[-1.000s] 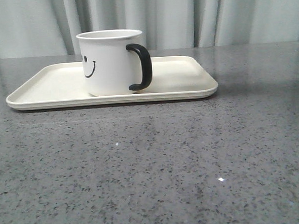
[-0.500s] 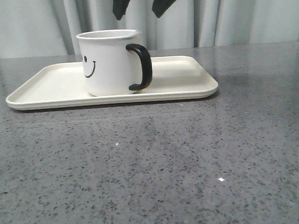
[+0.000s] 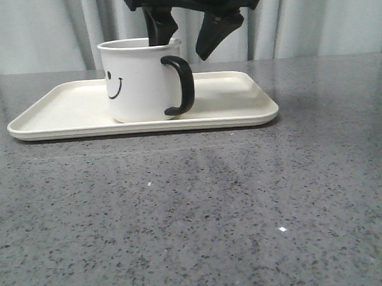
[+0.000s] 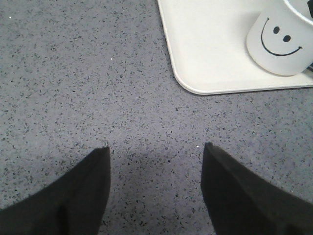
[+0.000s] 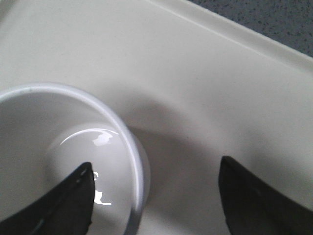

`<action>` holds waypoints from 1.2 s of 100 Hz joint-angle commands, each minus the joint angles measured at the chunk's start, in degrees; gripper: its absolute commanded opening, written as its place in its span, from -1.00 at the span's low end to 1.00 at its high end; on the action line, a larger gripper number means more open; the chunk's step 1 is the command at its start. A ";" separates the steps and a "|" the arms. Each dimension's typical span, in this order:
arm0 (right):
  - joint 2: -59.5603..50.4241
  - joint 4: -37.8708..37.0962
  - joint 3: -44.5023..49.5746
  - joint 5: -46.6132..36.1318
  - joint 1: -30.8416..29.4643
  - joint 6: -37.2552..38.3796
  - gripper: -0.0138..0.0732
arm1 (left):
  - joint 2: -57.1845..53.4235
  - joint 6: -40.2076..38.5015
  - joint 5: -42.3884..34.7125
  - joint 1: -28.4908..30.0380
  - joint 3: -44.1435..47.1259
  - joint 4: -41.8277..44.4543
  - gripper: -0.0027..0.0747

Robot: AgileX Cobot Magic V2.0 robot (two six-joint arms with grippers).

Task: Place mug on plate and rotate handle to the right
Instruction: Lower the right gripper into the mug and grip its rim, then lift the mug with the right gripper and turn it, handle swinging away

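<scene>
The white mug (image 3: 138,81) with a black smiley face stands upright on the cream plate (image 3: 66,112). Its black handle (image 3: 182,85) points right and a little toward the camera. My right gripper (image 3: 185,43) is open, coming down from above at the mug's right rim. One finger (image 3: 160,29) is at or just inside the rim, the other (image 3: 215,34) outside to the right. In the right wrist view the mug rim (image 5: 122,132) lies between my open fingers. My left gripper (image 4: 155,161) is open and empty over bare table, with the mug (image 4: 281,41) and plate (image 4: 205,54) beyond it.
The plate sits at the back of a grey speckled table (image 3: 195,214), with grey curtains (image 3: 326,15) behind. In the left wrist view the plate's rounded corner (image 4: 188,85) lies ahead of the fingers.
My right gripper has come down into view from above, from nothing visible to fingertips at the top edge and now to the mug's rim. The mug and plate have not moved.
</scene>
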 commanded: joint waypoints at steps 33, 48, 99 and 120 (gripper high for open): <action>-3.07 0.26 -2.01 -2.42 0.03 0.14 -0.60 | -0.24 0.05 -3.93 0.15 -1.47 -0.60 0.12; -3.07 0.26 -4.15 -0.39 0.03 -0.06 -0.83 | -0.24 0.05 -3.93 0.15 -1.47 -0.60 0.12; -1.00 3.72 -23.81 16.90 -0.29 -26.12 -0.83 | -0.24 0.05 -3.93 0.15 -1.47 -0.60 0.12; 4.70 12.23 -31.49 25.13 -1.35 -38.00 -0.83 | -0.24 0.05 -3.93 0.15 -1.47 -0.60 0.12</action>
